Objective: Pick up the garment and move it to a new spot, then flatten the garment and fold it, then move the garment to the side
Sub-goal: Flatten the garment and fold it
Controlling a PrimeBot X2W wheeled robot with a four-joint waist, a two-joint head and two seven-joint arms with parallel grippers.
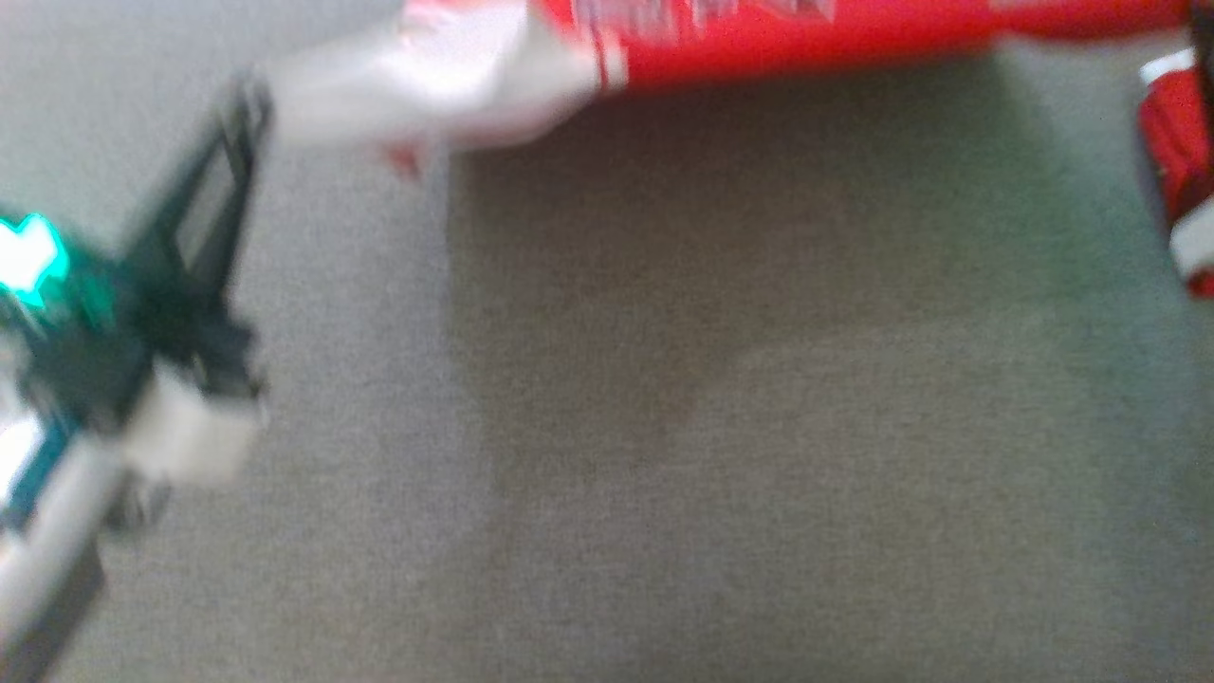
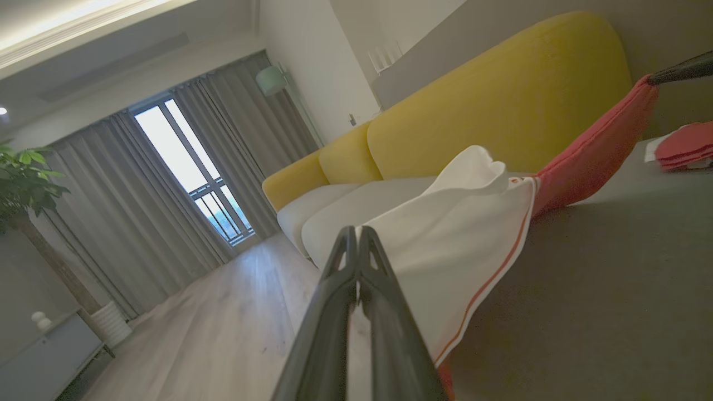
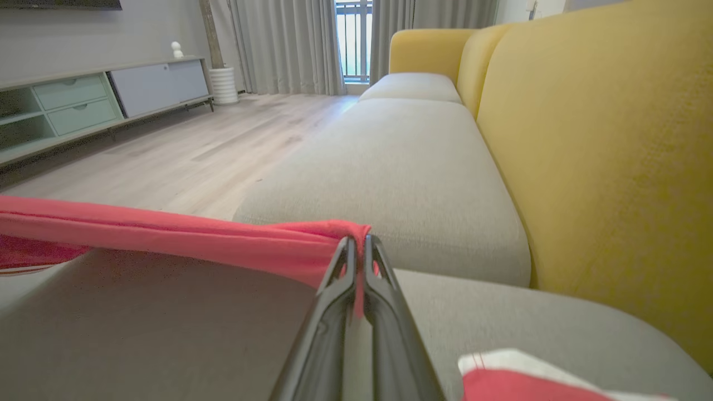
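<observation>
Both claws are clamped on the garment, left claw on its white end and right claw on its red end (stretched taut between them), long axis running along the sofa cushion, lifted above it.

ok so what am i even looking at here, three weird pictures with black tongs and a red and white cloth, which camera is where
This is a two-armed robot; each arm ends in a pincer with two long dark fingers. The blurry picture comes from a camera on its head, looking down at a grey sofa seat; its left pincer is at the left there. The other two come from cameras on its wrists, looking along the fingers. In the left wrist view, the left pincer is shut on the white end of the garment. In the right wrist view, the right pincer is shut on the red end. So the garment hangs stretched between both arms above the seat. Another folded red cloth lies off to the side.
</observation>
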